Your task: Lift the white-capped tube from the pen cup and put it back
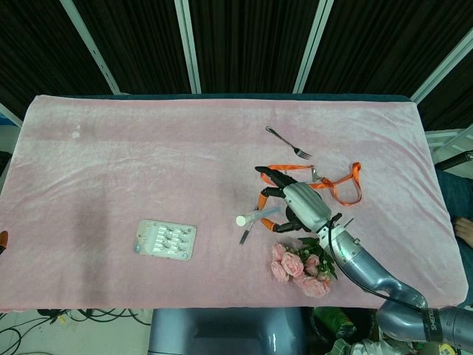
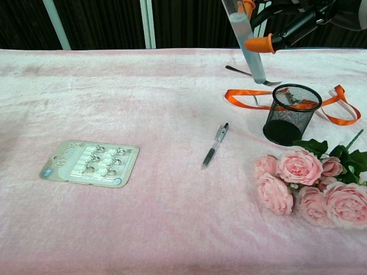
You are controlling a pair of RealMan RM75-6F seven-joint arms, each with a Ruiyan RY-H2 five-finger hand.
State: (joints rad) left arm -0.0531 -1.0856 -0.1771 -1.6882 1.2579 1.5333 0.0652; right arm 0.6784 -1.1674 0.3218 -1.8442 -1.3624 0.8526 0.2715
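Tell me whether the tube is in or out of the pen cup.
Out: the right hand holds the tube above the pen cup.

Chest view: right hand (image 2: 287, 26) cut off by top edge, only fingers and orange tips show. White-capped tube (image 2: 246, 40) runs out of frame at top; cap unseen here. Pen cup (image 2: 291, 113) contents too dim to identify. Head view: the hand hides most of the cup. Blister card (image 1: 166, 239) items too small to tell.
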